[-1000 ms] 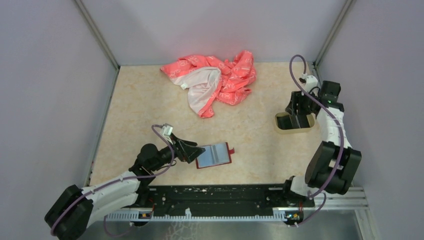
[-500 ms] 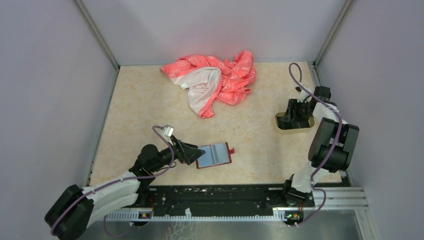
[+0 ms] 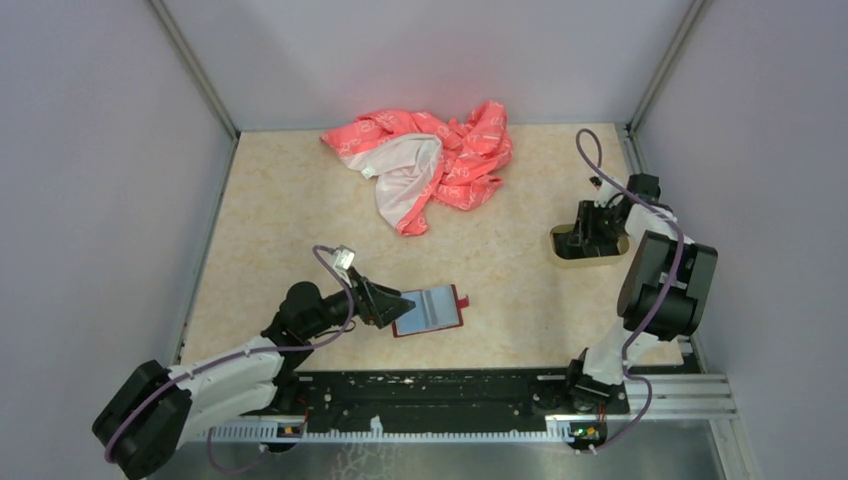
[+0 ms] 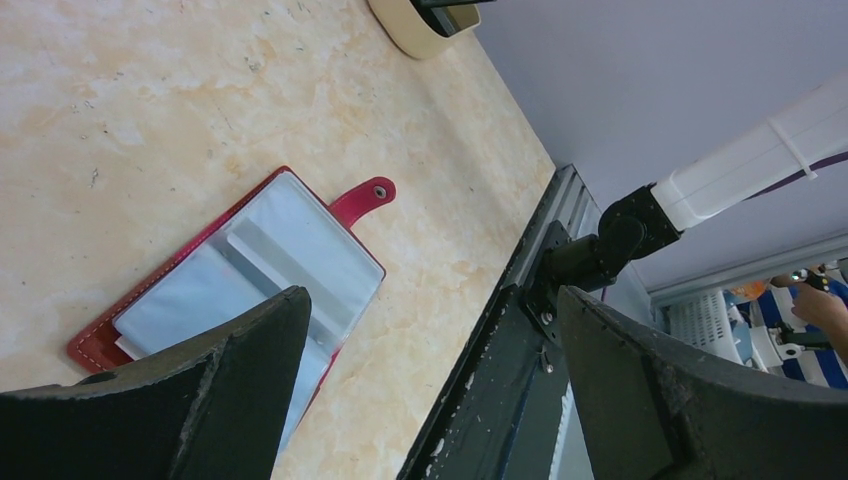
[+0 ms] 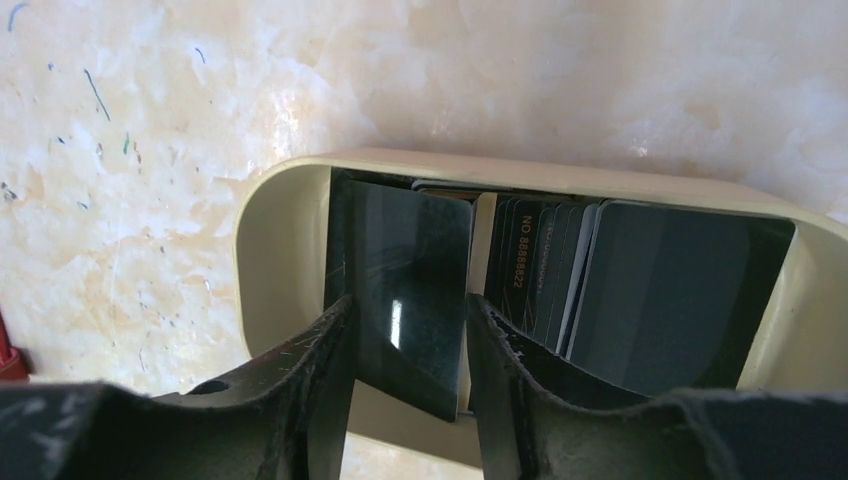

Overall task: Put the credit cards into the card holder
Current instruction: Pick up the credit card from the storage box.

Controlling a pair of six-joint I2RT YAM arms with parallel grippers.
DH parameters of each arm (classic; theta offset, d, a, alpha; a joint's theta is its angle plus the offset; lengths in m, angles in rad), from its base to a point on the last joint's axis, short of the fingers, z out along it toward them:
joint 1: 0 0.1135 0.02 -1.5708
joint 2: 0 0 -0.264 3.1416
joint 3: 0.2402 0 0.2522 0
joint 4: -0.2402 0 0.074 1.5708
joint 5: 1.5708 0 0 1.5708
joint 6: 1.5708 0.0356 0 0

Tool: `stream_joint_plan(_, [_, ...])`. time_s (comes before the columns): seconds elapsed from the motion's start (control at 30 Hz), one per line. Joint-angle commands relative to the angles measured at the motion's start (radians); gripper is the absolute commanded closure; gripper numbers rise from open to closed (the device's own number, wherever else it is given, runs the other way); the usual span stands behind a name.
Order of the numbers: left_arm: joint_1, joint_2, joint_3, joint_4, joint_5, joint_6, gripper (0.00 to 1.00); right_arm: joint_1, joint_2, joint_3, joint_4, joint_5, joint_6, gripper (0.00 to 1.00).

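Right gripper (image 5: 410, 318) jaws narrow, flanking one tilted black credit card (image 5: 410, 240); can't tell if clamped. More credit cards (image 5: 670, 290) stand beside it in beige tray (image 5: 280, 230), far right. Left gripper (image 4: 430, 300) wide open at left edge of opened card holder (image 4: 290, 250), near centre of table (image 4: 150, 100).

card holder (image 3: 430, 310): 1
credit cards (image 5: 410, 270): 4 or more, overlapping, exact count unclear
oval tray (image 5: 275, 240): 1
pink cloth (image 3: 445, 165): 1
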Motion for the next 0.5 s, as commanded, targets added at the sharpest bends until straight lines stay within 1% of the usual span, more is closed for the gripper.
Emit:
stream_joint_plan(0.0, [0.005, 0.026, -0.004, 0.067, 0.028, -0.013, 0.01, -0.005, 0.029, 0.046, -0.031, -0.050, -0.019, 0.58])
stream_joint_plan(0.17, [0.005, 0.070, -0.008, 0.110, 0.052, -0.035, 0.01, -0.004, 0.037, 0.059, -0.056, -0.119, -0.015, 0.65])
stream_joint_plan(0.47, [0.005, 0.079, 0.010, 0.091, 0.052, -0.022, 0.01, -0.028, 0.025, 0.064, -0.088, -0.279, 0.008, 0.66])
